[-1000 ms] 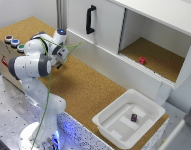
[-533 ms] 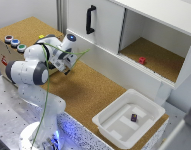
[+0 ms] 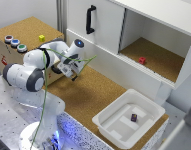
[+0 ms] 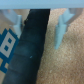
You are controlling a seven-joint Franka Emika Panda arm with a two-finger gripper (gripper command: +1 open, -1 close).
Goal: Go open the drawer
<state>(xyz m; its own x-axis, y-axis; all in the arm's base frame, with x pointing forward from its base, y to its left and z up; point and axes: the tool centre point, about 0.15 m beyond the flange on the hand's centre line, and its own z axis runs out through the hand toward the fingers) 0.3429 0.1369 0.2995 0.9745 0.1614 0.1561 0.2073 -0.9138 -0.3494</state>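
The drawer belongs to the cork-topped box (image 3: 26, 29) at the exterior view's left; my arm hides most of its front. My gripper (image 3: 71, 70) hangs just in front of that box. In the wrist view a black bar handle (image 4: 30, 52) runs between my two pale fingers (image 4: 62, 26), on a face with blue-and-white markings (image 4: 7, 46). The gripper (image 4: 40, 25) is open, its jaws standing on either side of the handle without closing on it.
Three coloured buttons (image 3: 14, 43) and a small yellow block (image 3: 41, 37) sit on the box top. A white cabinet has a black door handle (image 3: 89, 20) and an open shelf with a red block (image 3: 142, 60). A white tray (image 3: 111, 119) holds a dark block (image 3: 134, 117).
My wrist has swung toward the exterior view's right, from above the box edge to in front of it.
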